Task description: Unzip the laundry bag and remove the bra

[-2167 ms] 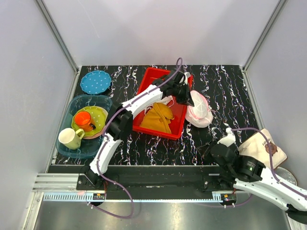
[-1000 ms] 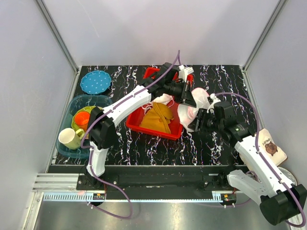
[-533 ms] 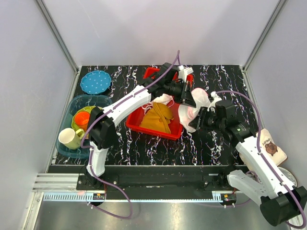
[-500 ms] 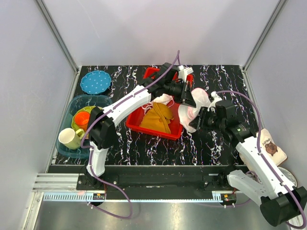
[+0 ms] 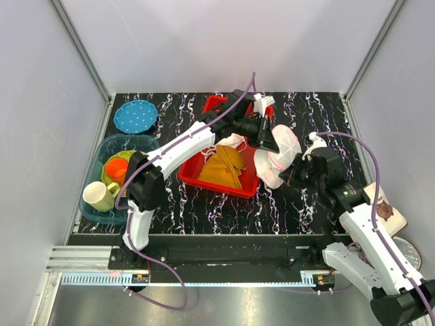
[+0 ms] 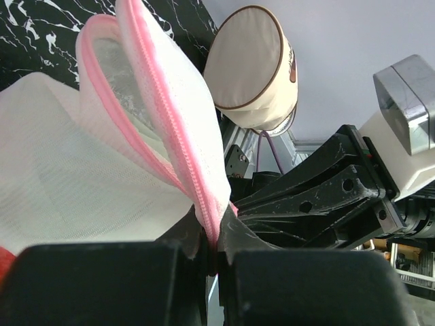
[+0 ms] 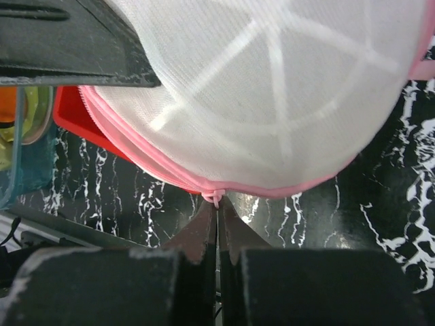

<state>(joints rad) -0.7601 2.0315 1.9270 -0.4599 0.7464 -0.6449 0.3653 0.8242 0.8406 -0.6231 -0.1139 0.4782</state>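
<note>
The laundry bag (image 5: 280,151), round white mesh with pink zipper edging, hangs in the air just right of the red tray (image 5: 204,163). My left gripper (image 5: 270,138) is shut on its pink zipper edge (image 6: 207,217). My right gripper (image 5: 291,175) is shut on the small pink zipper pull (image 7: 216,197) at the bag's lower rim; the white mesh (image 7: 272,88) fills that view. The bra is hidden; only white mesh and pink edging show.
A mustard-yellow cloth (image 5: 223,165) and a smaller white pink-edged piece (image 5: 231,141) lie in the red tray. A blue tub (image 5: 102,204) with cup and dishes stands at left, a blue plate (image 5: 135,115) behind it. A cream pouch (image 5: 391,214) lies at right.
My right arm swung in from the near right to the bag and closed on the zipper pull, then drew slightly right. My left gripper lifted the bag and holds it.
</note>
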